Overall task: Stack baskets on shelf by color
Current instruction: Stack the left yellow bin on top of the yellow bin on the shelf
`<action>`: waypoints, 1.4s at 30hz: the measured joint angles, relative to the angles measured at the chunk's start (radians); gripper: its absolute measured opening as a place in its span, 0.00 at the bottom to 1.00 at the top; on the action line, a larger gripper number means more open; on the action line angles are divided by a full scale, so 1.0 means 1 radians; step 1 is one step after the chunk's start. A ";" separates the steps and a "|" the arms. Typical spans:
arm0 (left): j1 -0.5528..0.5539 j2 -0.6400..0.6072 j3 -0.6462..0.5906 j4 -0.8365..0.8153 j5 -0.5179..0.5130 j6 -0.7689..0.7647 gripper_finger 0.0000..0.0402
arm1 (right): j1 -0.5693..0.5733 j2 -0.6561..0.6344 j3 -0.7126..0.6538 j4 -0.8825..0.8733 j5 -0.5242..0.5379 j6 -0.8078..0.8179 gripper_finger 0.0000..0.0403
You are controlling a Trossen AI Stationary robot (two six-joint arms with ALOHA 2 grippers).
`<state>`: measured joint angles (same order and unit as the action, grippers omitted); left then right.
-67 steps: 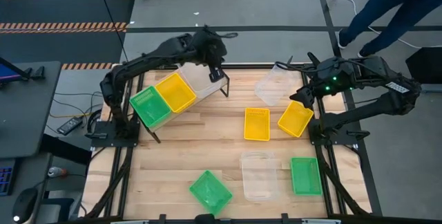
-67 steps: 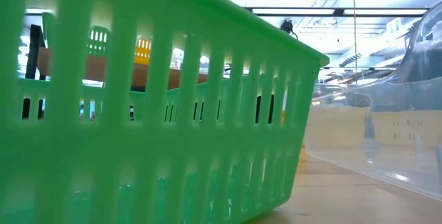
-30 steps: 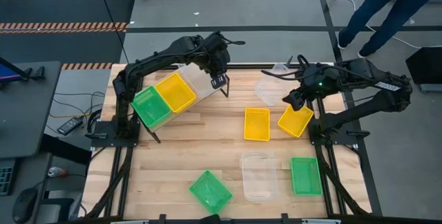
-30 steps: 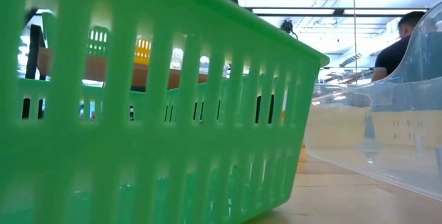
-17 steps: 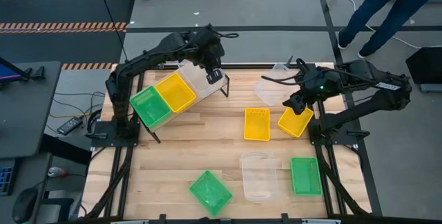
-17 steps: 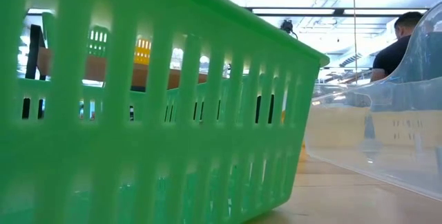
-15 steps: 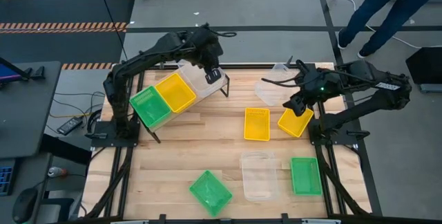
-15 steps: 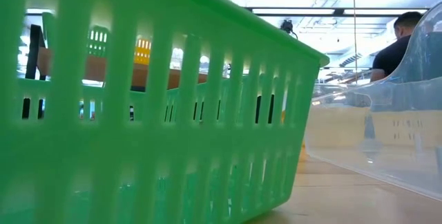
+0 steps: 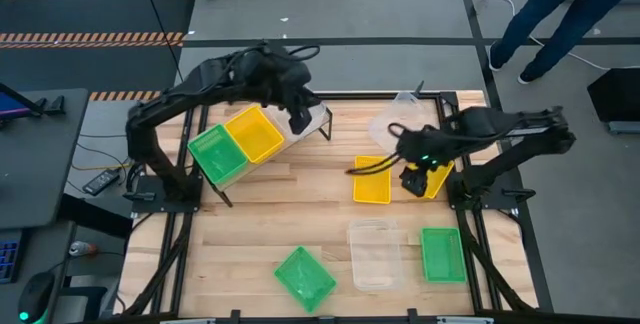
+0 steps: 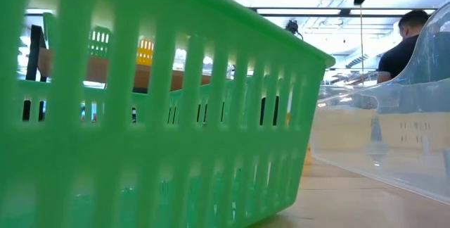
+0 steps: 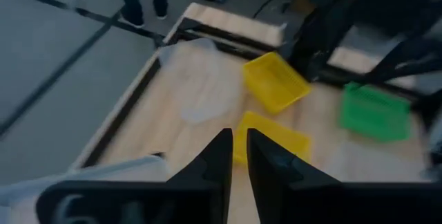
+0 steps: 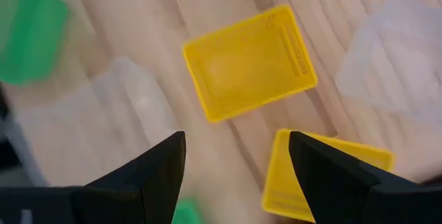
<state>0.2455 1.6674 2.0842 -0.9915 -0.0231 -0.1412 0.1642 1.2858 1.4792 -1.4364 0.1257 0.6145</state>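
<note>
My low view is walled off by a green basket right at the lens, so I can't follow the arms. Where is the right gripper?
Observer: The right gripper hangs over two baskets lying loose on the table, the first loose yellow basket and the second loose yellow basket.
Operator: Is it holding anything?
Observer: No. Its wrist view shows the fingers wide open with nothing between them.
Operator: And the shelf?
Observer: The shelf carries a shelved green basket and a shelved yellow basket side by side. The left gripper is at the shelf's other end.
</note>
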 joint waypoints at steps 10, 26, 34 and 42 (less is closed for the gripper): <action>-0.129 -0.057 0.000 -0.009 -0.030 -0.247 0.12 | -0.001 0.211 0.000 0.109 -0.095 -0.172 0.65; -0.259 -0.198 0.000 -0.094 -0.142 -0.319 0.11 | -0.017 0.541 -0.001 0.265 -0.175 -0.323 0.65; -0.272 -0.245 0.001 -0.201 -0.157 -0.304 0.12 | -0.071 0.656 -0.001 0.273 -0.172 -0.309 0.65; -0.279 -0.256 0.000 -0.239 -0.157 -0.292 0.12 | -0.097 0.736 -0.002 0.292 -0.250 -0.301 0.61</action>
<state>-0.0337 1.4117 2.0842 -1.2304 -0.1802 -0.4335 0.0669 2.0215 1.4769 -1.1443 -0.1246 0.3135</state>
